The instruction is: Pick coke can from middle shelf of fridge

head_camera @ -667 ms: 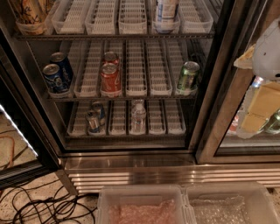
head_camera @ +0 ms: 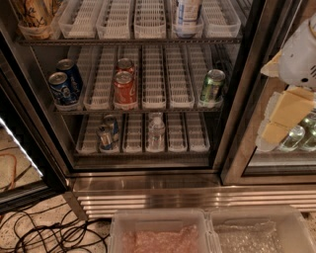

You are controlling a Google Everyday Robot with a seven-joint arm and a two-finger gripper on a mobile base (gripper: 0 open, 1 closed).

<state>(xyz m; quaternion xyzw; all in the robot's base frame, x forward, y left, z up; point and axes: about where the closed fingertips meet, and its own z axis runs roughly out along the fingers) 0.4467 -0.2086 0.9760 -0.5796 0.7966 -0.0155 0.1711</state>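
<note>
Pincer: pincer (head_camera: 282, 118) at the right edge of the view, outside the open compartment, in front of the neighbouring glass door.
Pincer state: released; it is well apart from every can.
Arm pose: white arm housing (head_camera: 301, 59) comes in from the upper right; the pincer hangs below and to the left of it, about level with the middle shelf (head_camera: 148, 109).
Behind pincer: green cans (head_camera: 296, 138) behind the right-hand glass.
In the way: black door post (head_camera: 236, 113) of the fridge (head_camera: 148, 165) stands between the pincer and the shelves.
Nearest can: green can (head_camera: 212, 85), upright, rightmost lane of the middle shelf.
Task item: coke can (head_camera: 124, 88), upright at the front of the third lane from the left on the middle shelf; second red can (head_camera: 125, 65) directly behind it.
Left neighbours: two blue cans (head_camera: 61, 88) in the leftmost lane, one lane apart from the coke can.
Lower shelf: small cans (head_camera: 105, 137) and a water bottle (head_camera: 156, 132).
Upper shelf: white bottle (head_camera: 186, 15).
Floor: ribbed steel base (head_camera: 197, 197); two translucent bins (head_camera: 158, 232); black cables (head_camera: 44, 232).
</note>
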